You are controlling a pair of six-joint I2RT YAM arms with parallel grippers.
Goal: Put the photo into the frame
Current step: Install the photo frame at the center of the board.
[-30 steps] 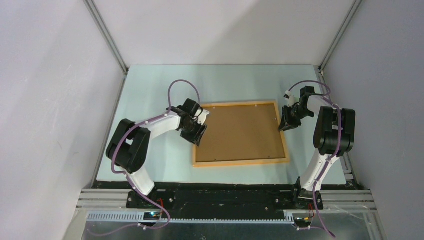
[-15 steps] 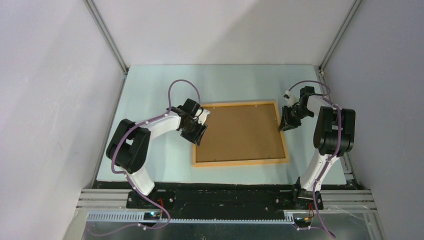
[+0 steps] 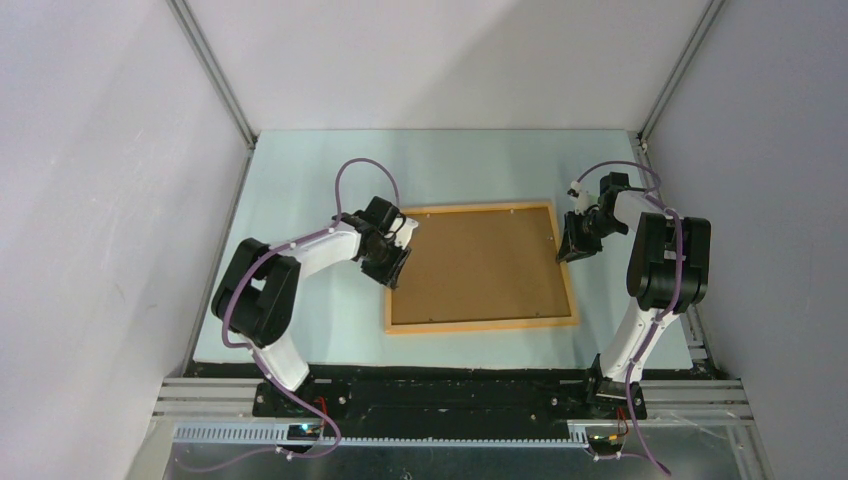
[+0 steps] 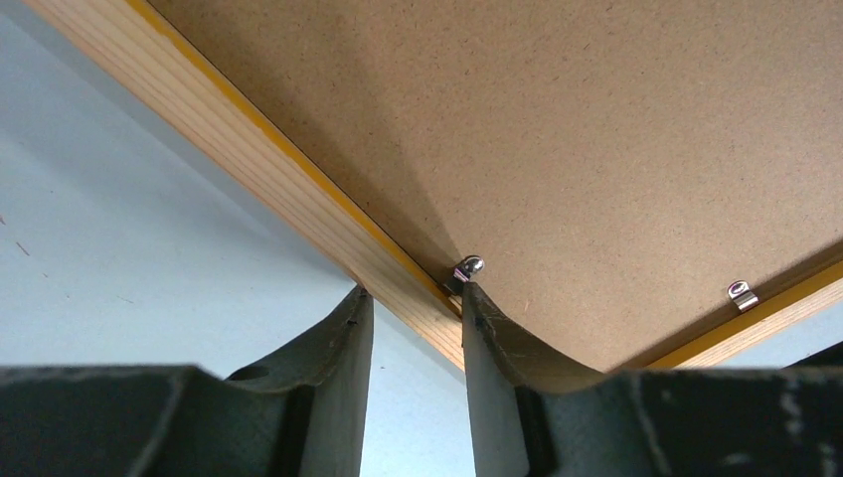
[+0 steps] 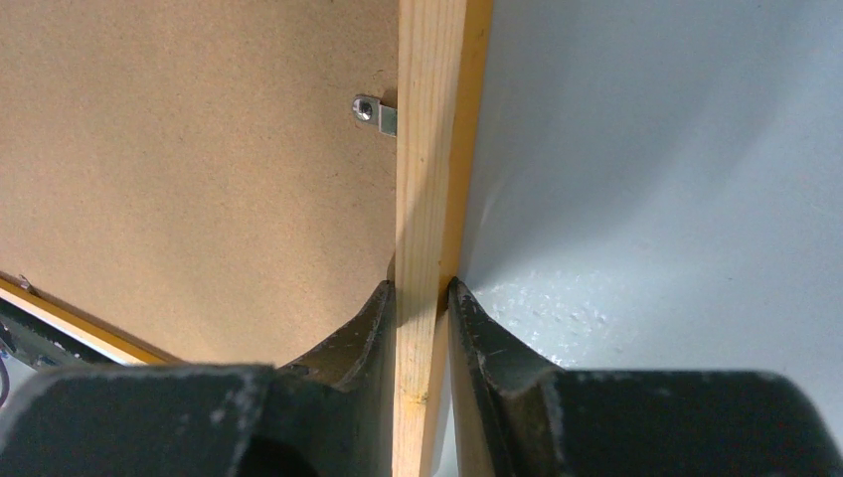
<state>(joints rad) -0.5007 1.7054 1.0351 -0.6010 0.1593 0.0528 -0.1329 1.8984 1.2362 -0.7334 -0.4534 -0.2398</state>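
Note:
The light-orange wooden frame lies face down on the table, with a brown backing board filling it. The photo is hidden. My left gripper is at the frame's left rail. It is open, one fingertip at the rail's outer edge and the other against a small metal clip. My right gripper is shut on the right rail, one finger on each side of the wood.
More metal clips sit along the inner edge of the frame. The frame rests on a pale blue mat, with grey walls on three sides. Both arm bases stand at the near edge.
The left jaws have narrowed around the left rail and clip. The right gripper and the frame have not moved.

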